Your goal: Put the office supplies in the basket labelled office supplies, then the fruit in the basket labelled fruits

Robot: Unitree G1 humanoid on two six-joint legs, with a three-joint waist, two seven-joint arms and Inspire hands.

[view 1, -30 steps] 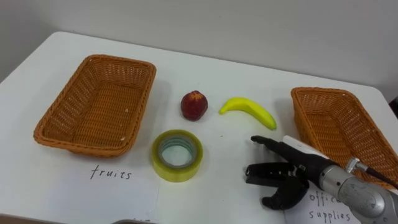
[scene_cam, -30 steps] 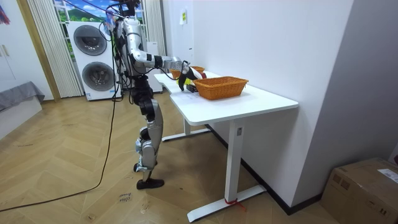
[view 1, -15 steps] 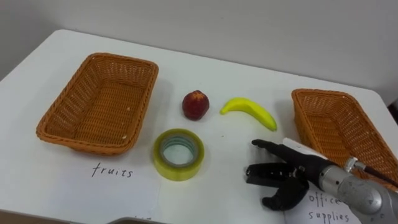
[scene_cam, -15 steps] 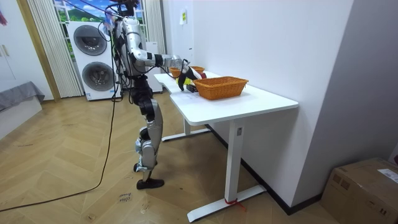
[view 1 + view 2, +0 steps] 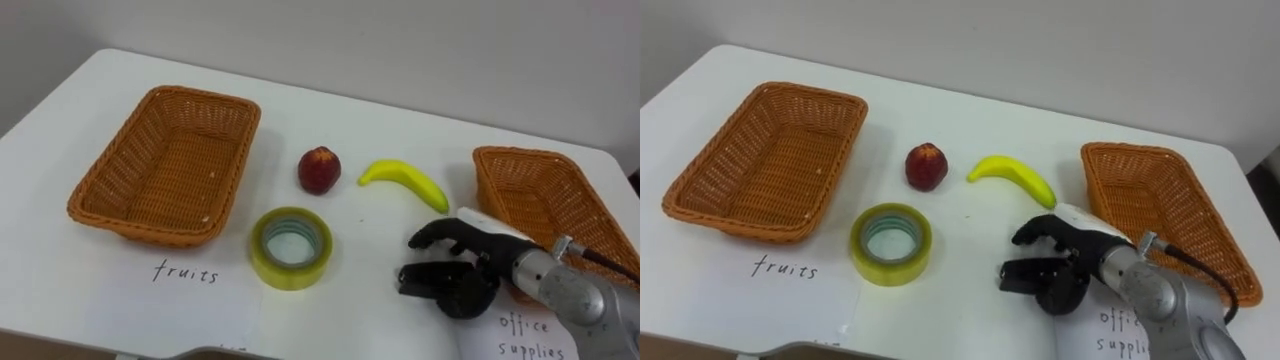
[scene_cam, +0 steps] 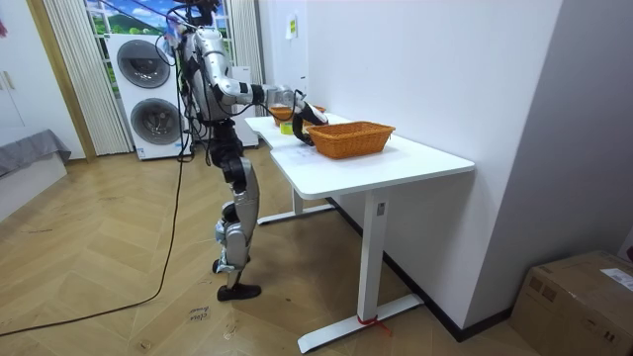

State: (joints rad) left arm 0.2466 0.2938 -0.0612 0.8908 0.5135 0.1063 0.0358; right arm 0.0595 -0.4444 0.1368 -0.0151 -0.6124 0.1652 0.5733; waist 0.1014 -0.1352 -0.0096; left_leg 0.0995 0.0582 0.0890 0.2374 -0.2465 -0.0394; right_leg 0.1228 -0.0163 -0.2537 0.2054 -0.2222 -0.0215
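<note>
The handwritten word "fruits" [image 5: 185, 272] stands on the white table [image 5: 380, 120] at lower left, just below the left basket [image 5: 140, 228]. At lower right, "office supplies" [image 5: 530, 335] is written below the right basket [image 5: 540, 155].

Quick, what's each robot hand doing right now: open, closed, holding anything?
Right robot hand: nearly fully open, just starting to close, holding nothing.
Left robot hand: cannot be told.
</note>
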